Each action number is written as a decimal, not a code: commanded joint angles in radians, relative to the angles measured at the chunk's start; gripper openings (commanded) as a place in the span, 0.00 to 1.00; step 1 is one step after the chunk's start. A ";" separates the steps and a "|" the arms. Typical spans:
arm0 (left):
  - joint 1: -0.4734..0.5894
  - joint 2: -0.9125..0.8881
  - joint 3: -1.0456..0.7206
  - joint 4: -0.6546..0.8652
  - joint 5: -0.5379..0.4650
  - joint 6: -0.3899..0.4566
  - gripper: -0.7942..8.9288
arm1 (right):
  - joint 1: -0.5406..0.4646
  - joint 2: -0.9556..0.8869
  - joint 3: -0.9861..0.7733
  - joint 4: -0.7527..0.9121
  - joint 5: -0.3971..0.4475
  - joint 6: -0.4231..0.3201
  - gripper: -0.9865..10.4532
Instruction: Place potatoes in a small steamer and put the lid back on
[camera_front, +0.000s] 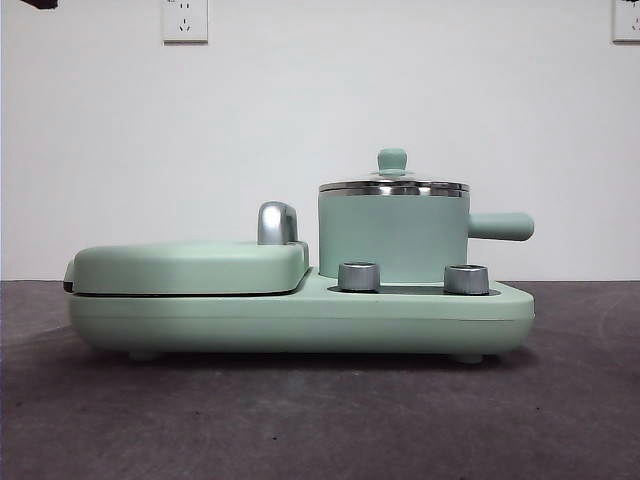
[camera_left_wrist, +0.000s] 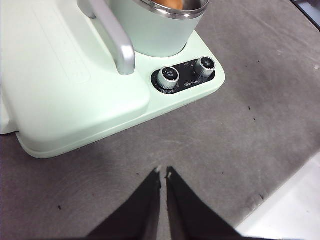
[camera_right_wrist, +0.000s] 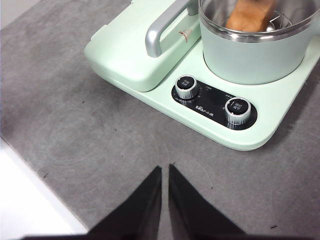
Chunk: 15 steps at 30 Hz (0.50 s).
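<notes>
Both tools, left tool (camera_left_wrist: 163, 173) and right tool (camera_right_wrist: 165, 169), are clenched with nothing in them, so a careless bump could knock the lid (camera_front: 393, 180) off the small steamer (camera_front: 394, 236).

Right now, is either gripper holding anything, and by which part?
Nothing is held. The left gripper and the right gripper both hang shut over bare table, short of the cooker. The potato sits in the steamer, lid on.

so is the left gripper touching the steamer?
Apart. The left wrist view shows the left gripper over bare table, with the appliance base between it and the steamer.
</notes>
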<state>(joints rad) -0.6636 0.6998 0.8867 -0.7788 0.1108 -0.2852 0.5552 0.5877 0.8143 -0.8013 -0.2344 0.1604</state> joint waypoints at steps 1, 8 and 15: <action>-0.009 0.005 0.004 0.010 0.004 -0.007 0.10 | 0.006 0.004 0.007 0.010 -0.001 -0.011 0.10; 0.063 -0.065 -0.055 0.061 0.019 0.050 0.10 | 0.005 0.004 0.007 0.011 -0.002 -0.011 0.10; 0.314 -0.388 -0.447 0.387 0.016 0.261 0.10 | 0.005 0.004 0.007 0.015 -0.001 -0.011 0.10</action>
<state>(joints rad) -0.3672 0.3412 0.4870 -0.4335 0.1284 -0.1108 0.5552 0.5884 0.8143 -0.7967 -0.2344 0.1600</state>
